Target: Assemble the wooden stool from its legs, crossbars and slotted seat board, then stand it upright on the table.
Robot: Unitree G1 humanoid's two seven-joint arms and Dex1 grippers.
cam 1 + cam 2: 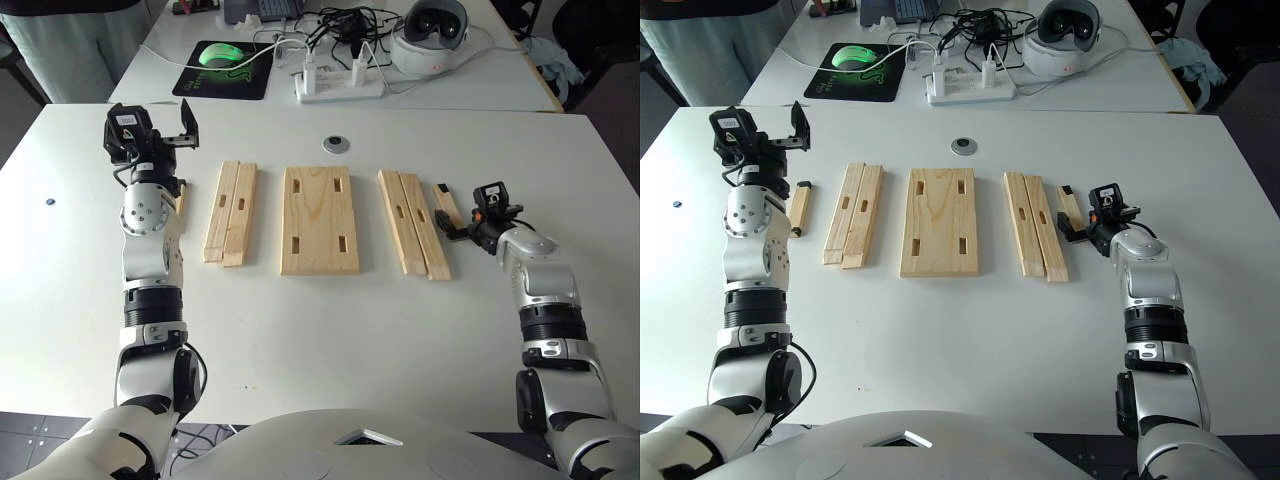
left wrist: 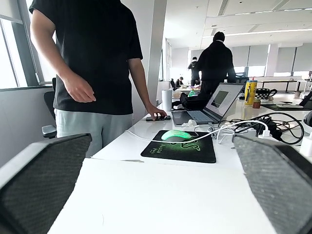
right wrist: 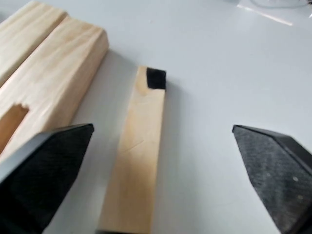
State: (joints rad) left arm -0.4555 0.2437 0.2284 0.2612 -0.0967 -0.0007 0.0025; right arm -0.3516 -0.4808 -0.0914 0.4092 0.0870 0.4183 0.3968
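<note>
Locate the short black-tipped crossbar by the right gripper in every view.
Left eye view: black-tipped crossbar lies on the table's right side, just ahead of the right gripper.
Right eye view: crossbar right of the slotted leg pair.
Right wrist view: crossbar centred between the open fingers.
Left wrist view: faces away, toward the green mouse.
Shared landmark: the slotted leg pair alongside.
</note>
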